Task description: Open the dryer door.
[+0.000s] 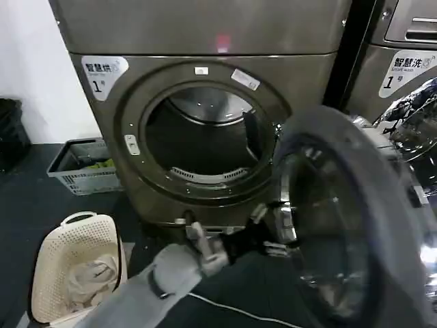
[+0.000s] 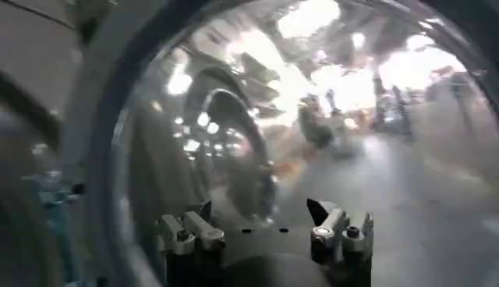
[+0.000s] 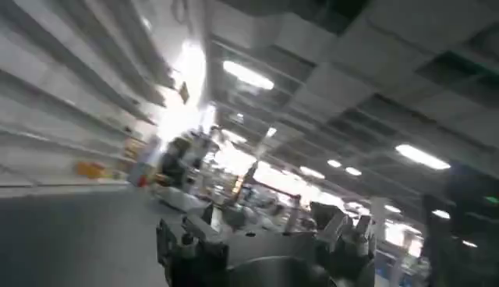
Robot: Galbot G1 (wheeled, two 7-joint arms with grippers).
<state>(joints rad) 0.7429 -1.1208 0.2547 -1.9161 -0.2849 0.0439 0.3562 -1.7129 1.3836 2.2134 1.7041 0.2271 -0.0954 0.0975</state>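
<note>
Jaws of the left gripper (image 2: 263,232) stand apart, released, close against the glass of the dryer door (image 1: 348,219), with nothing between them. From the head, the left arm (image 1: 171,280) reaches up from below to the door's inner edge, near its hinge side.

Jaws of the right gripper (image 3: 265,238) also stand apart and hold nothing; that gripper points up toward a ceiling with strip lights (image 3: 248,75).

That door is swung wide open to the right of the dryer (image 1: 205,102), its round glass seen at a slant and facing left. The drum opening (image 1: 201,140) is fully exposed, and a label with the numeral 1 (image 1: 102,72) sits at the dryer's upper left. A second machine (image 1: 399,68) stands just right. On the floor at left are a grey basket (image 1: 78,167) and a cream hamper (image 1: 75,266) with cloth inside.
</note>
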